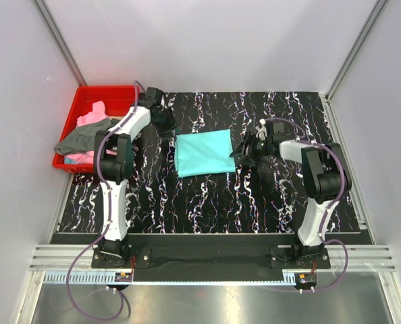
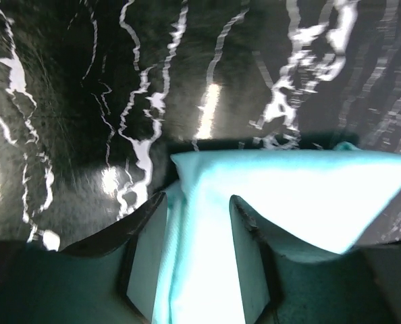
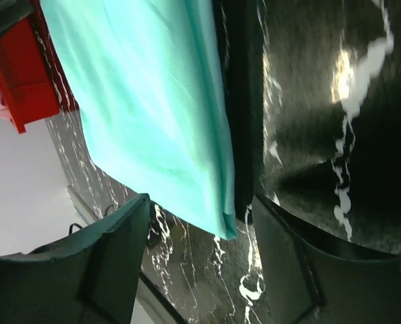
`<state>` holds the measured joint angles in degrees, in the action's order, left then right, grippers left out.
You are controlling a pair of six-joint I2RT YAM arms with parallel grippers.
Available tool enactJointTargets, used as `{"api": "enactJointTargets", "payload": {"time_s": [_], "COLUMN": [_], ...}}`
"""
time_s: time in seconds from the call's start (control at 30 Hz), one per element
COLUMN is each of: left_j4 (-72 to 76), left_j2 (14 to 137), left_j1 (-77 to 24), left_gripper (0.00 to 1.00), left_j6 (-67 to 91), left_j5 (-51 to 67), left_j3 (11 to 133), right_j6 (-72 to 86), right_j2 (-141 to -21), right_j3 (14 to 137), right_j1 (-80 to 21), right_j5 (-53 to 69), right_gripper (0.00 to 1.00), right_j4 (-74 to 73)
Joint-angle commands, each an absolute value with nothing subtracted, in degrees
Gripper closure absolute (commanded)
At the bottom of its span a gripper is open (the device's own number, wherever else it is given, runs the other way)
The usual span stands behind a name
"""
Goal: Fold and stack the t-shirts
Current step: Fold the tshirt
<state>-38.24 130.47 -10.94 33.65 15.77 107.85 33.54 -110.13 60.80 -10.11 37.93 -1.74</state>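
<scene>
A teal t-shirt point(image 1: 204, 153) lies folded into a rectangle in the middle of the black marbled table point(image 1: 207, 202). My left gripper point(image 1: 165, 121) is at its far left corner. In the left wrist view the fingers point(image 2: 198, 202) stand apart, with the teal cloth point(image 2: 302, 196) lying loose between them. My right gripper point(image 1: 243, 154) is at the shirt's right edge. Its jaws point(image 3: 200, 202) are wide open, and the folded corner of the teal shirt point(image 3: 153, 101) sits between them untouched. The pink t-shirt point(image 1: 92, 116) and the dark grey t-shirt point(image 1: 79, 140) lie crumpled in the bin.
The red plastic bin point(image 1: 109, 90) stands at the table's far left corner and also shows in the right wrist view point(image 3: 25, 81). White walls close in the table on three sides. The arm bases sit on the rail along the near edge.
</scene>
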Motion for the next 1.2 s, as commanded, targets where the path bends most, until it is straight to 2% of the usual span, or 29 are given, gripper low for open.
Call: {"api": "enactJointTargets", "payload": {"time_s": [0.0,0.17,0.3,0.47,0.63,0.8,0.9,0.97,1.1,1.17], "left_j4": [-41.22,-35.97,-31.74,-25.76,-24.08,-24.08,-24.26,-23.65,-25.66,-28.12], "left_j2": [120.79,111.28,106.88,106.43,107.31,107.75,108.37,108.19,106.0,104.08], "left_j1": [-10.72,-12.04,-15.2,-18.01,-18.54,-18.54,-18.54,-18.54,-18.54,-18.54], "left_gripper": [0.52,0.52,0.53,0.54,0.55,0.55,0.55,0.55,0.55,0.54], "left_j6": [31.99,32.78,34.27,36.3,37.27,37.35,37.62,37.79,37.44,36.83], "left_j5": [15.91,18.19,20.82,20.4,18.55,16.44,16.61,18.1,19.33,19.69], "left_j3": [110.4,97.58,85.65,76.67,72.51,70.58,70.4,70.49,73.2,75.67], "right_j6": [27.43,23.38,22.07,21.97,25.39,28.03,29.35,29.62,28.48,27.86], "right_j2": [-111.16,-118.46,-124.87,-130.16,-133.59,-135.08,-135.97,-136.32,-134.04,-133.16], "right_j3": [69.4,79.17,86.47,91.58,92.99,93.25,94.04,94.31,93.87,94.13], "right_j1": [-9.76,-8.79,-7.82,-7.73,-7.65,-7.56,-7.56,-7.56,-7.56,-7.56], "right_j5": [35.77,38.76,41.38,46.31,49.05,47.02,46.41,47.98,49.57,50.18], "right_gripper": [0.3,0.3,0.37,0.44,0.53,0.72,0.75,0.72,0.45,0.41], "right_j4": [-9.48,-13.97,-14.68,-13.02,-9.15,-6.68,-6.33,-5.72,-5.63,-6.15]}}
